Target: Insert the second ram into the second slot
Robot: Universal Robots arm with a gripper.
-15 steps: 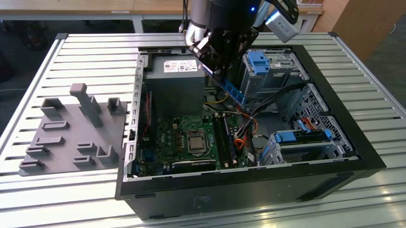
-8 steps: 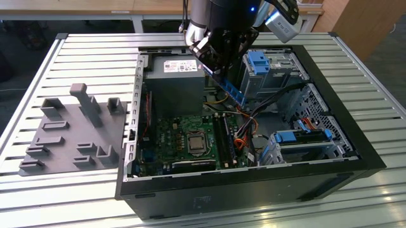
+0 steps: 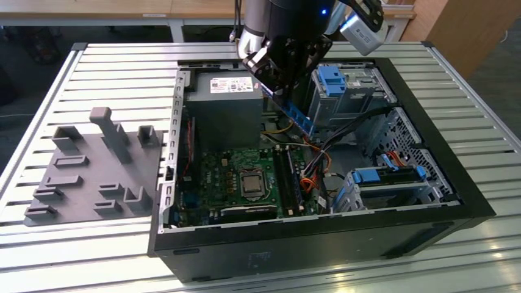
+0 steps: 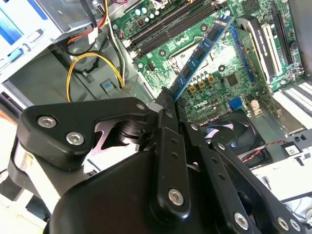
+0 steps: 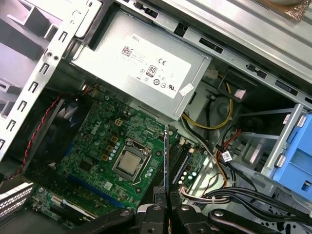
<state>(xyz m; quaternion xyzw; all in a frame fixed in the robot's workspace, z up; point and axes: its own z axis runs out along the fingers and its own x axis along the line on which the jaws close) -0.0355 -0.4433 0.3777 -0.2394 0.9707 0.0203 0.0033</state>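
The fingers (image 4: 165, 146) are clamped near the middle of the second ram (image 4: 202, 53), tilted above the motherboard (image 4: 229, 73), not yet seated. Likely light, stiff, thin, fragile: grip the flat faces, not the contacts.

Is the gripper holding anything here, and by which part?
Yes. The gripper is shut on the thin blue circuit-board RAM stick, pinching it near its middle. The rest juts out free over the green motherboard.

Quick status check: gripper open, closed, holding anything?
Gripper: closed, holding the ram.
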